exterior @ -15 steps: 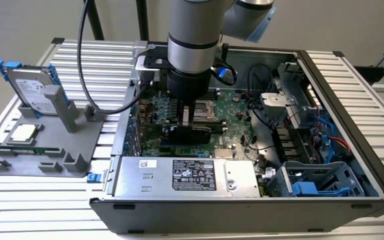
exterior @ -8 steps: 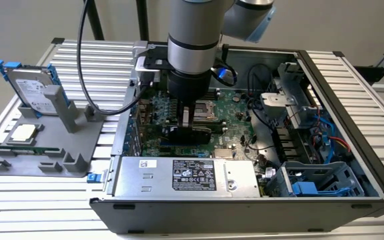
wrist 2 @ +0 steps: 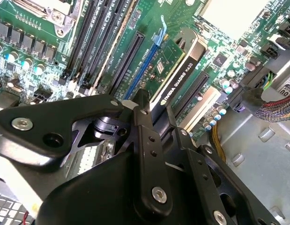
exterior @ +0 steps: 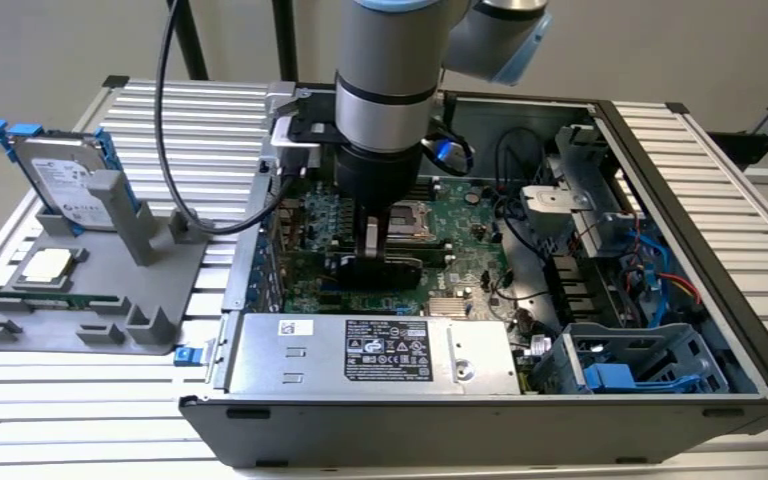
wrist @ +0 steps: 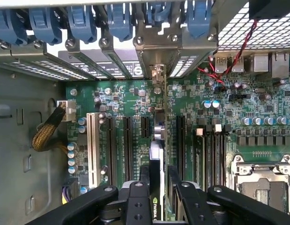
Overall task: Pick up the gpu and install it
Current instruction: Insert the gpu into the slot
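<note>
The gripper (wrist: 156,199) fingers (wrist: 137,206) pinch the gpu (wrist: 156,140) by its top edge, upright over a motherboard (wrist: 201,122) slot. It looks light, stiff and fragile, best held by its edges.

You have the silver hard drive (exterior: 68,180) with blue rails standing tilted in the grey holder tray (exterior: 91,290) at the exterior view's left, on the slatted table (exterior: 704,150); the open computer case (exterior: 678,300) holds the power supply (exterior: 371,352) along its near wall
</note>
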